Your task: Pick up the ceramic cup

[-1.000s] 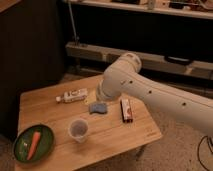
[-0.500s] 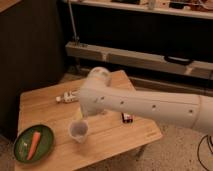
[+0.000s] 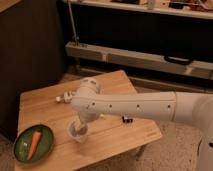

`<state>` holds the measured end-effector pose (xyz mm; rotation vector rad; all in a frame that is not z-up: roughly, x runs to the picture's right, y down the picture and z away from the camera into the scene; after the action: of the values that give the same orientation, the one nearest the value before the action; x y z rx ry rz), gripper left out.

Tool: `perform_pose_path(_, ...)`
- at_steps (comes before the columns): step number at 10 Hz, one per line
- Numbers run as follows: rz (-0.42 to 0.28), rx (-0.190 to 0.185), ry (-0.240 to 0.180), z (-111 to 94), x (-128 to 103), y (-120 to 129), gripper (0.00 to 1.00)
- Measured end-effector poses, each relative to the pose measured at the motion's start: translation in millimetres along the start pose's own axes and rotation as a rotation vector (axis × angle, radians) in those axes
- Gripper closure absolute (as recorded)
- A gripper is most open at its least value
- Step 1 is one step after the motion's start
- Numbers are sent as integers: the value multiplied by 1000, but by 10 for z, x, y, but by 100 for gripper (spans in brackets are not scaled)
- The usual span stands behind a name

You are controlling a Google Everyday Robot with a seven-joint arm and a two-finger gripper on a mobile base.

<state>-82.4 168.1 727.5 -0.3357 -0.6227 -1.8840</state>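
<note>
The ceramic cup (image 3: 78, 134) is a small pale round cup standing on the wooden table (image 3: 115, 140), just right of the green plate. My white arm reaches in from the right across the table. The gripper (image 3: 78, 125) hangs down from the arm's elbow-like end, right at the cup's top rim. The arm and gripper hide part of the cup.
A green plate (image 3: 22, 150) with a carrot (image 3: 34, 144) lies at the table's front left. A white bottle (image 3: 62, 98) lies behind the arm. A small dark packet (image 3: 126, 119) peeks out under the arm. A dark wall and shelving stand behind the table.
The arm has swung further left and down over the table, bringing the gripper down onto the cup. It now covers the blue object and most of the packet.
</note>
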Motion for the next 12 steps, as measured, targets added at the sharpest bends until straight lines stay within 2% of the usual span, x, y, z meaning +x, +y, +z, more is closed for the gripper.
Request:
perform_pose_path(1, -7, -2, -11, 97, 1, -12, 30)
perform_pose_path(3, -14, -9, -63, 420, -52, 32, 52)
perform_pose_path(5, -10, -10, -108, 645, -134, 126, 72)
perform_pose_path(7, -6, -2, -102, 677, -130, 140, 94)
perform_pose_path(9, -8, -3, -100, 653, -119, 133, 100)
perform_pose_path(12, -8, -5, -101, 610, -120, 138, 100)
